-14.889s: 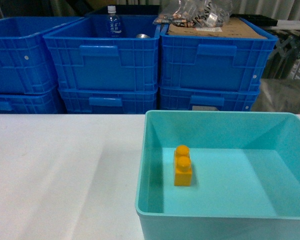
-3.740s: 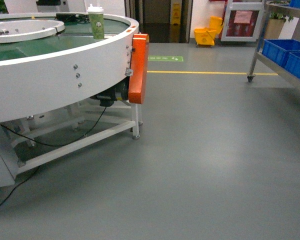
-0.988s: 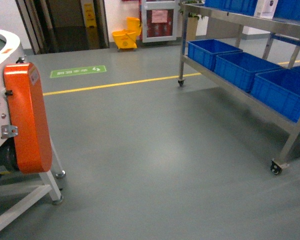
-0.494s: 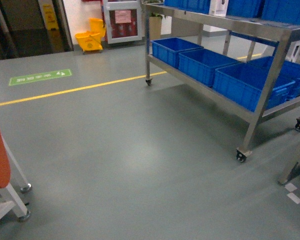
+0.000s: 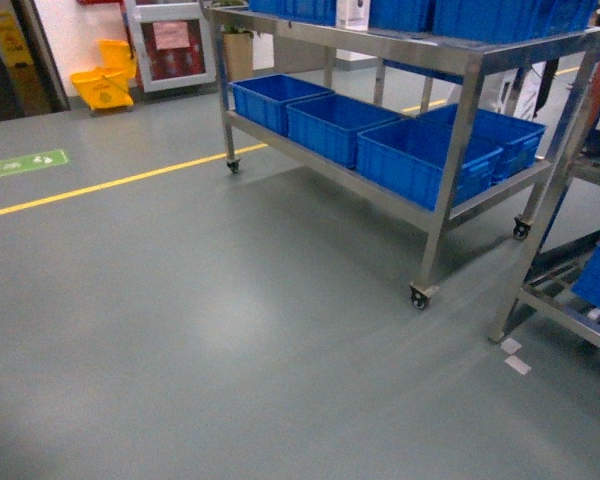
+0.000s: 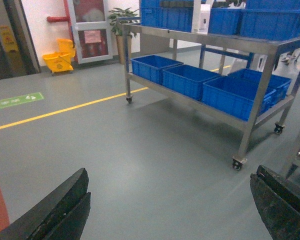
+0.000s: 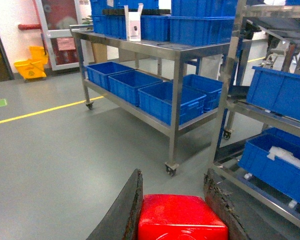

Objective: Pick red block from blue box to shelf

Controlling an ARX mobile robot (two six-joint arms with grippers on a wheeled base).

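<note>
The right gripper is clenched on the red block, held level above the grey floor and facing the shelf, while the left gripper hangs released, jaws wide apart, with bare floor stretching ahead to the shelf's castors.

No wording is legible from where I stand — the green floor marking shows only white arrow-like symbols, while the notice on the red-framed door and the white carton atop the shelf stay blurred.
</note>
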